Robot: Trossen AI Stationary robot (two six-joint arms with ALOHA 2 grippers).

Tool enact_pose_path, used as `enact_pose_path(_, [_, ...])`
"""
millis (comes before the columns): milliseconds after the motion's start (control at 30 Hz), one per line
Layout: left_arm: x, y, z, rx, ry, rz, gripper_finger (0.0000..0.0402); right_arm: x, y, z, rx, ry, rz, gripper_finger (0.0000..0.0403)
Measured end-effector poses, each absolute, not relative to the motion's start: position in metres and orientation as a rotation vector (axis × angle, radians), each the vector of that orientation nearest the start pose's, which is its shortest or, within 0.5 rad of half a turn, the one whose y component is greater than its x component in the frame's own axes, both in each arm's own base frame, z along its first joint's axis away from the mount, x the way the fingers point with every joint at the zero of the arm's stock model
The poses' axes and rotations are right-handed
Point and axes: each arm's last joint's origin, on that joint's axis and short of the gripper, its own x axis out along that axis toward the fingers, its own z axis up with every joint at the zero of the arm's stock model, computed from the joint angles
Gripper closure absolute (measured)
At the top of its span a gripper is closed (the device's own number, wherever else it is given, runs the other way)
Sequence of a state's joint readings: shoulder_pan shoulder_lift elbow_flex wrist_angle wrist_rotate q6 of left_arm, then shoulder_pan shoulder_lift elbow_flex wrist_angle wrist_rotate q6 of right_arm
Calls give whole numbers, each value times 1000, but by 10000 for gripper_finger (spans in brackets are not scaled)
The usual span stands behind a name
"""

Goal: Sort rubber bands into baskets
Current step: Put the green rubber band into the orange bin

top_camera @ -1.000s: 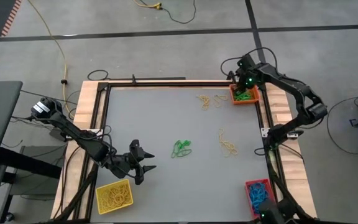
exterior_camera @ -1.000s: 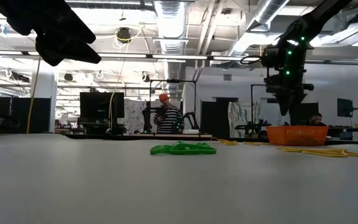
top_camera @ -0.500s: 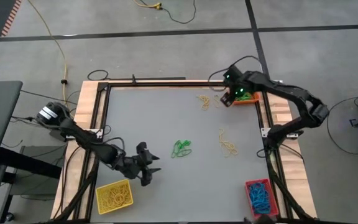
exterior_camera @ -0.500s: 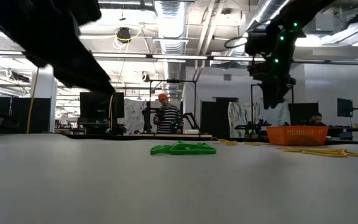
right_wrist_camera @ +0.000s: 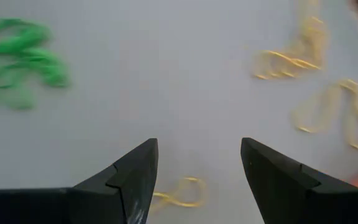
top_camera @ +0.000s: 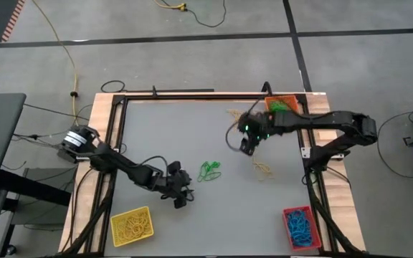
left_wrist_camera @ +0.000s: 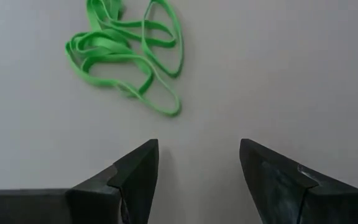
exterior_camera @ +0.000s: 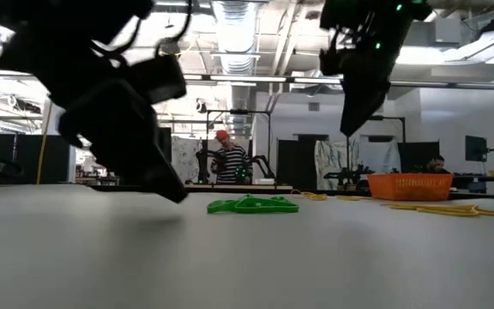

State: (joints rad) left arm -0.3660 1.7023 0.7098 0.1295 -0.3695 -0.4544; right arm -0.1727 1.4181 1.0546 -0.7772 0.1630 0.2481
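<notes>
Green rubber bands [left_wrist_camera: 128,51]: thin, floppy, tangled loops.

No readable text anywhere — perhaps too small.

Open grey surface [top_camera: 156,129] across upper left and centre of the high view. Obstacles: green bands [top_camera: 209,170] at centre, yellow bands [top_camera: 264,169] right of centre, more yellow bands [top_camera: 235,115] at upper right. Baskets sit in the corners: orange basket [top_camera: 284,104] upper right, yellow basket [top_camera: 131,226] lower left, red basket [top_camera: 300,226] lower right. Left end effector [top_camera: 181,195], jaws apart, just beside the green bands, bare surface between its fingers. Right end effector [top_camera: 246,140] spread above the end of a yellow band.
</notes>
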Motion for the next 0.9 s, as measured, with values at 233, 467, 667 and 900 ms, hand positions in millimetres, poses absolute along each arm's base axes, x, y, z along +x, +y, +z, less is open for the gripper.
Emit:
enact_pose_path(233, [306,-88,116,-79,803,180,187,275,15,249,135,1019,-357,143])
enact_pose_path(467, [312,-70,114,-77,814,225,204,269,70,252,96,913,-338,143])
enact_pose_path(667, [315,-57,114,-68,829,200,266,259,108,255,89,818,-329,143])
enact_pose_path(900, [316,-50,113,-30,842,161,319,245,140,256,92,713,-351,143])
